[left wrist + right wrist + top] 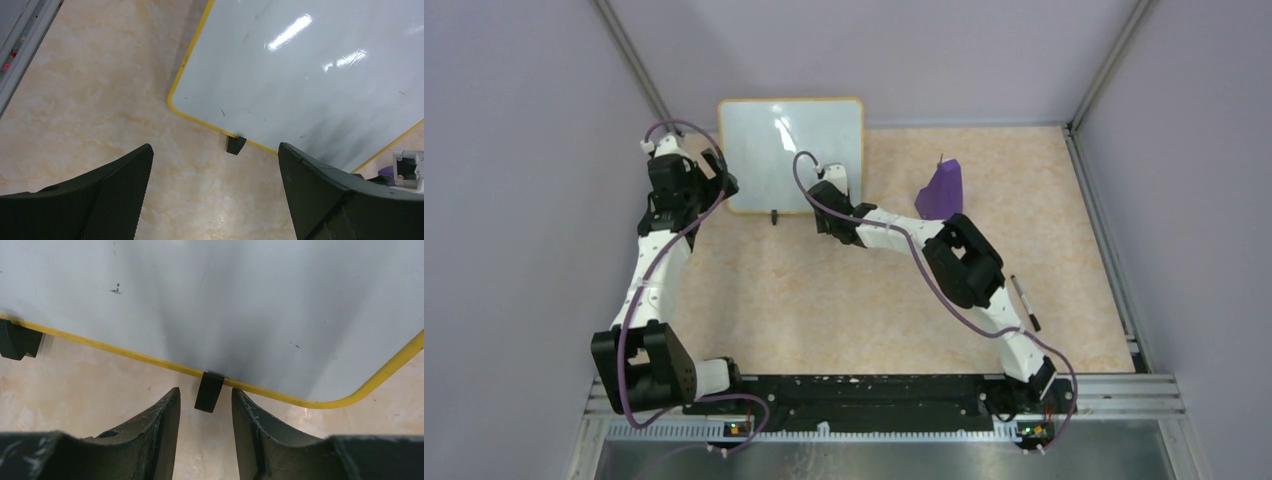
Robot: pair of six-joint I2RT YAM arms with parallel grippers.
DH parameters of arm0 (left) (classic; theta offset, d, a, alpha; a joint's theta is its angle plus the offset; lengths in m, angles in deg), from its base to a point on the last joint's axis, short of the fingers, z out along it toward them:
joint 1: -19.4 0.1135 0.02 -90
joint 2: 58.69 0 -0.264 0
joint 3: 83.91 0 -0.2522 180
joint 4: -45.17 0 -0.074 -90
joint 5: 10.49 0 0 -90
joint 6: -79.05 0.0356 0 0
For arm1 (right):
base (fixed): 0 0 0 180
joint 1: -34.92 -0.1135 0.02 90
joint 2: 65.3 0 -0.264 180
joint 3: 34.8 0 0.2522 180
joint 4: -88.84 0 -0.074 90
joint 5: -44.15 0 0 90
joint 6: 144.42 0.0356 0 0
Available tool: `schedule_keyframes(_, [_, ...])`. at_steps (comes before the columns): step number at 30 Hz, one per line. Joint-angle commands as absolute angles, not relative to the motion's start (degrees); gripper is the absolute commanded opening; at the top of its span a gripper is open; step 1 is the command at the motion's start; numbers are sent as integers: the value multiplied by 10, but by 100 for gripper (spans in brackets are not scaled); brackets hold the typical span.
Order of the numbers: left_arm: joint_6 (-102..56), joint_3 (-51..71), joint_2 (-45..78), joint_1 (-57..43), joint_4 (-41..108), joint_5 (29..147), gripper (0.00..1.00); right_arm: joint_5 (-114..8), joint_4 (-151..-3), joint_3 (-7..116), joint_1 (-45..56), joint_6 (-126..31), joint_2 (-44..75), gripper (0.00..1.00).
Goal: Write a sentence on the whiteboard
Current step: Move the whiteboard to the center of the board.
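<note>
The whiteboard [789,150] lies at the back of the table, white with a yellow-orange rim, and is blank apart from a few tiny specks. The sentence does not show in any view. My left gripper [722,183] is wide open and empty over the table beside the board's near left corner [175,102], near a black clip foot [235,144]. My right gripper [822,205] is open at the board's near edge [150,359]. Its fingertips [172,397] stand either side of the right clip foot [209,392] with a gap on each side.
A thin black marker pen [1024,303] lies on the table at the right, past my right arm's elbow. A purple wedge block [941,190] stands right of the board. Metal frame rails run along the table's left [22,40] and right sides.
</note>
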State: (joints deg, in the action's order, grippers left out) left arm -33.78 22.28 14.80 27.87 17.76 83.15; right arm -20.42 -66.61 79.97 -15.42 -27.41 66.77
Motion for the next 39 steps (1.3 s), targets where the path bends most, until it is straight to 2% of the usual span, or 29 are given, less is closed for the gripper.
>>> schedule_keyframes(1, [-338, 227, 140, 283, 199, 837, 99, -201, -677, 827, -143, -285, 679, 39])
schedule_keyframes(7, [-333, 224, 146, 283, 195, 842, 99, -223, -696, 807, -140, -306, 667, 13])
schedule_keyframes(11, [-323, 221, 141, 283, 193, 849, 99, -222, -712, 771, -137, -322, 638, 0])
schedule_keyframes(26, [-167, 174, 44, 282, 166, 1086, 99, -363, -807, 459, -79, -425, 418, 0])
schedule_keyframes(39, [-23, 89, 92, 272, 12, 1254, 99, -454, -810, 271, -62, -523, 249, 0])
